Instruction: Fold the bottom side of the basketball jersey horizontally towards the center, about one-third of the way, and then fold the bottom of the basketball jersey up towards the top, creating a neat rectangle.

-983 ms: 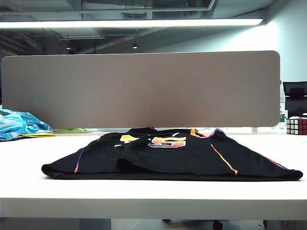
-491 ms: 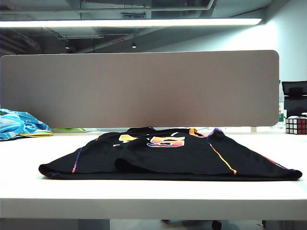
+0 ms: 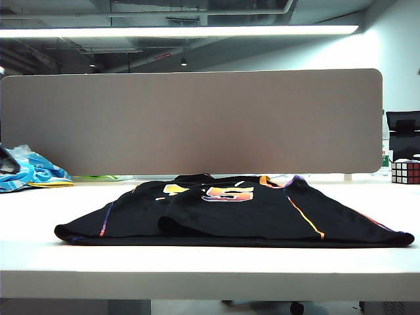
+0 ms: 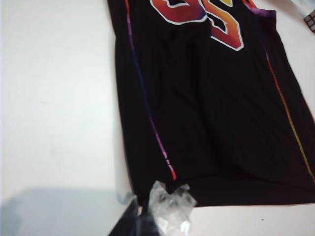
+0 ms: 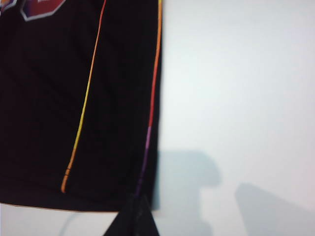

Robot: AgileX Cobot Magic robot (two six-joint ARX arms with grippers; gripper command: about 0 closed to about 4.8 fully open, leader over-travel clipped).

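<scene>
- Table (image 3: pixel 210 262): white, broad; same position in the exterior view as one second ago.
- Divider panel (image 3: pixel 190 121): grey, upright behind the table; unchanged.
- Basketball jersey (image 3: pixel 236 213): black, laid flat across the table middle, orange-yellow numerals (image 3: pixel 228 193) facing up, thin coloured piping (image 3: pixel 305 216) along the sides. Outline and folds matching the earlier frames apart from a slight shift of the whole picture; no fold made.
- Striped cloth (image 3: pixel 33 172): light blue and white, at the far left edge of the table, well apart from the jersey. A dark shape now covering part of it at the frame edge, not there one second ago; identity not determinable.
- Puzzle cube (image 3: pixel 405 172): at the far right, on the table near its back edge; unchanged.
- Left gripper (image 4: pixel 147 223): clenched, holding nothing; tip wrapped in clear crinkled film, poised just at the jersey's hem corner beside the purple-to-red piping. Contact with the fabric not determinable. Not distinguishable in the exterior view.
- Right gripper (image 5: pixel 134 219): clenched, holding nothing; dark tip just at the opposite hem corner, beside the orange-to-purple piping, shadow cast on the bare table alongside. Contact not determinable.
</scene>
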